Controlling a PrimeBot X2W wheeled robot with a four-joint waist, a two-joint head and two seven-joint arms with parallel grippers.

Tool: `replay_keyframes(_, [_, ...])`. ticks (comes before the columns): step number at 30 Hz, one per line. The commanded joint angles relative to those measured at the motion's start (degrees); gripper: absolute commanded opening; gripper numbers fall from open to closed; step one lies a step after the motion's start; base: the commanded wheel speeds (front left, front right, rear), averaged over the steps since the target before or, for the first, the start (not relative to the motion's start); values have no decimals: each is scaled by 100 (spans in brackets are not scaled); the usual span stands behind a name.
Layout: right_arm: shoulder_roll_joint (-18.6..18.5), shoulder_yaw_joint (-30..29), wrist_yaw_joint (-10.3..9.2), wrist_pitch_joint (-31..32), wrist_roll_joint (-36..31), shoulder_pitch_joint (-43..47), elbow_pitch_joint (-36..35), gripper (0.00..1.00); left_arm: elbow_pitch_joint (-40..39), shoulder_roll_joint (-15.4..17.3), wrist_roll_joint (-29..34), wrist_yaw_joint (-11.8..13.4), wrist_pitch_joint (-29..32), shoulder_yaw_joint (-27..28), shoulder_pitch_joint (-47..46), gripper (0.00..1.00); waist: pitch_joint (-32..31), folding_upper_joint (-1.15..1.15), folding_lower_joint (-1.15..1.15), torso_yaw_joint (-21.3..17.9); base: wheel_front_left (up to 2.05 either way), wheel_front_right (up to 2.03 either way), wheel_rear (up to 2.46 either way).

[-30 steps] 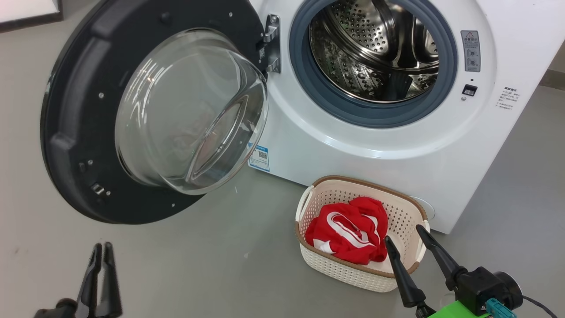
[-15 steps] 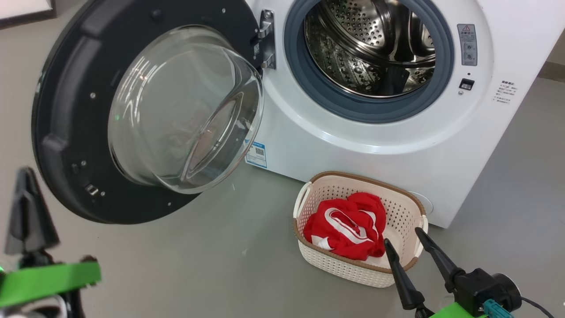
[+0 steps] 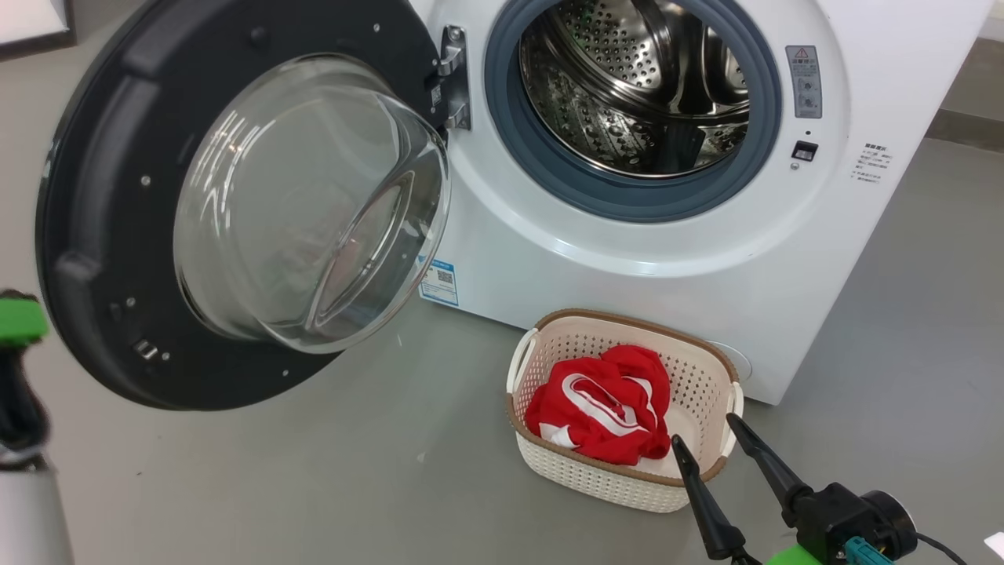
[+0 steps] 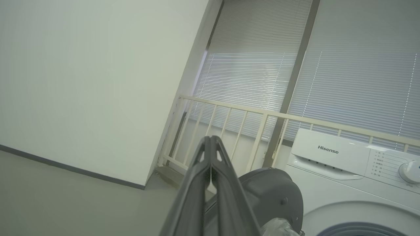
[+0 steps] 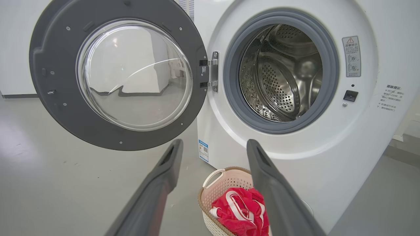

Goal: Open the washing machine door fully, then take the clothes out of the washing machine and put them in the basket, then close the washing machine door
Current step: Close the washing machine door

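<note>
The washing machine (image 3: 627,267) stands with its door (image 3: 102,196) swung wide to the left, the glass bowl bulging toward me. Its steel drum (image 3: 627,86) holds no fabric that I can see. The basket (image 3: 620,318) sits on the floor against the machine's front, and the red, white-striped clothes (image 3: 604,408) lie in it. My right gripper (image 3: 703,429) is open, its fingertips just over the basket's near right corner. In the right wrist view the right gripper (image 5: 214,141) frames the door (image 5: 59,108) and the basket (image 5: 226,170). My left gripper (image 4: 210,139) is shut on nothing, pointing up past the door's edge (image 4: 275,193).
Grey floor (image 3: 353,486) spreads in front of the machine and under the door. My left arm's green wrist part (image 3: 20,322) and pale forearm (image 3: 31,510) stand at the left edge, beside the door rim. Behind the machine are a white railing (image 4: 229,114) and window blinds (image 4: 256,65).
My left gripper has closed and the left arm has risen at the lower left, its fingers leaving the head view. The head camera has shifted a little. Right gripper still open by the basket.
</note>
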Motion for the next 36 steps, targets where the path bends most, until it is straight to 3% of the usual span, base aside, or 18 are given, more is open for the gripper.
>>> replay_keyframes(1, [-61,154,28,-35,-91,-148,-117,100,251,323,-176,-61,31,227,-447,0,-12,0,0,-45,0,0,0])
replay_keyframes(7, [-61,201,28,-11,-109,-148,-118,100,1502,514,-867,-116,317,661,-1234,0,-33,0,0,-145,0,0,0])
replay_keyframes(12, [-61,309,28,26,-133,-171,-115,100,2691,761,-1604,-88,977,1155,-1815,0,-27,0,0,-298,0,0,0])
replay_keyframes(18, [-67,416,28,55,-157,-222,-101,100,3648,1019,-2046,-69,1924,1346,-2187,0,16,0,0,-473,0,0,0])
replay_keyframes(28, [-119,436,28,78,-136,-196,-118,100,4249,1351,-2180,-379,2815,1199,-2268,0,80,0,0,-699,0,0,0])
replay_keyframes(36, [-140,470,28,97,-113,-171,-152,100,4430,1565,-2236,-465,2839,1196,-2204,0,117,0,0,-852,0,0,0])
